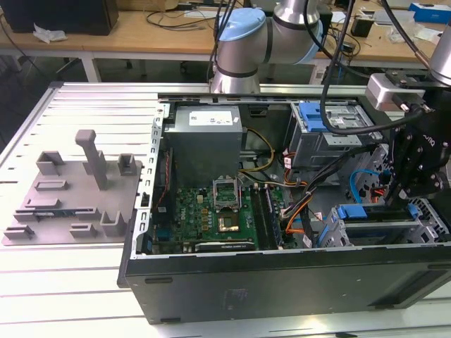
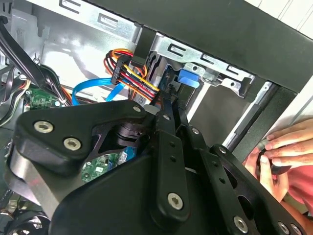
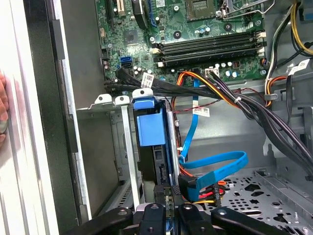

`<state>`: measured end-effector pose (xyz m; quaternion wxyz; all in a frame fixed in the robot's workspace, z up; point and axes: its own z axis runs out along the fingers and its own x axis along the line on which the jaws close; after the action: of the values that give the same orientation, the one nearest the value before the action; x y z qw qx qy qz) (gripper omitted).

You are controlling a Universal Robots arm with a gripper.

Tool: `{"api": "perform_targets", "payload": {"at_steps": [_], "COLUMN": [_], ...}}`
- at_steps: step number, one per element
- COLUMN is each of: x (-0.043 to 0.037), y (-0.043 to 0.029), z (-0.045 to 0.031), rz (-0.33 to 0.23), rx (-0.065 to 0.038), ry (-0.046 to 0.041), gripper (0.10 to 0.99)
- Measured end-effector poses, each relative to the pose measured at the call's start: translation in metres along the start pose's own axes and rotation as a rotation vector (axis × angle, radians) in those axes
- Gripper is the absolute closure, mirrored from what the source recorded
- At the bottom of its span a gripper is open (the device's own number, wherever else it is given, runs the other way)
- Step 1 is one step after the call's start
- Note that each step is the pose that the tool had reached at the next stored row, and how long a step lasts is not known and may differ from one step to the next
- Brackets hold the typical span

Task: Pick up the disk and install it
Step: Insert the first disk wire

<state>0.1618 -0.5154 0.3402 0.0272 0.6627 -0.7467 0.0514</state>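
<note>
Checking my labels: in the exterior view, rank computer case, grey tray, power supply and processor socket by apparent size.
Largest to smallest:
computer case
grey tray
power supply
processor socket

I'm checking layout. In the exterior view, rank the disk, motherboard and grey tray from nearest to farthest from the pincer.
From the pincer:
1. Disk, beside it in the drive cage.
2. Motherboard, mid-case.
3. Grey tray, outside the case, exterior view's left.

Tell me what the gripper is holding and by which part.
The gripper appears to pinch the disk by the end nearest the wrist, while it stands on edge in the drive bay.
</note>
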Motion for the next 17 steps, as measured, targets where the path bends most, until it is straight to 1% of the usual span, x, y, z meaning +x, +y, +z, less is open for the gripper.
{"api": "perform_targets", "payload": {"at_steps": [6,8,10,17], "x": [0.0,0.0001,0.0005,0.0], "y": [0.0,0.0,-0.0002,-0.0001], "z": [0.0004,-0.0007,-0.0043,-0.0047], "rz": [-0.001,-0.001,-0.001,-0.001], "rx": [0.0,0.0,0.0,0.0], "ry": [-0.0006,-0.0009,-0.0005,-0.0002], "gripper": [0.922,0.922,0.922,0.922]}}
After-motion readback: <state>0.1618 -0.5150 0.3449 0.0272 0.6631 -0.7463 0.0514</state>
